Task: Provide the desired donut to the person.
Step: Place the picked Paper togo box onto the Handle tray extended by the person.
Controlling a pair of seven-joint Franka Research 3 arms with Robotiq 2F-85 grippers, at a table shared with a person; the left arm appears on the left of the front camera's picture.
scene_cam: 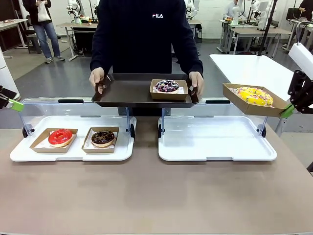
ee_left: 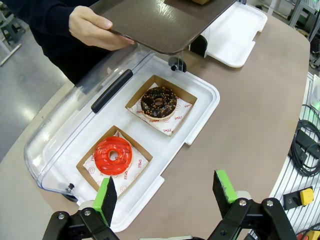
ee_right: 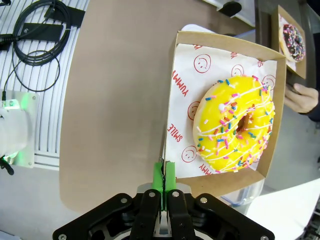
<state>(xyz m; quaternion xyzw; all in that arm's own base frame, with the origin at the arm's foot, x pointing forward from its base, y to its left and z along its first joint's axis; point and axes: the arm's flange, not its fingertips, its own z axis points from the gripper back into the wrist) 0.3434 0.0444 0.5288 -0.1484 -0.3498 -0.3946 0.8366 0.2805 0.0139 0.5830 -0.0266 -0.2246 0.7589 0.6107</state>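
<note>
Right claw (ee_right: 164, 172) pinches only the rim of the yellow donut's (scene_cam: 254, 96) box (scene_cam: 243, 105), aloft at frame right (left claw (ee_left: 165, 185) gapes, empty); so thin a hold could let it sag and spill short of the person's (scene_cam: 142, 39) tray (scene_cam: 124, 93).

Tray (ee_left: 160, 25) & its box (ee_left: 202, 1) ran off top edge, L-wrist view; dark sprinkled donut (ee_right: 292, 40) & person's hand (ee_right: 301, 97) were near R-wrist pic's right edge.
</note>
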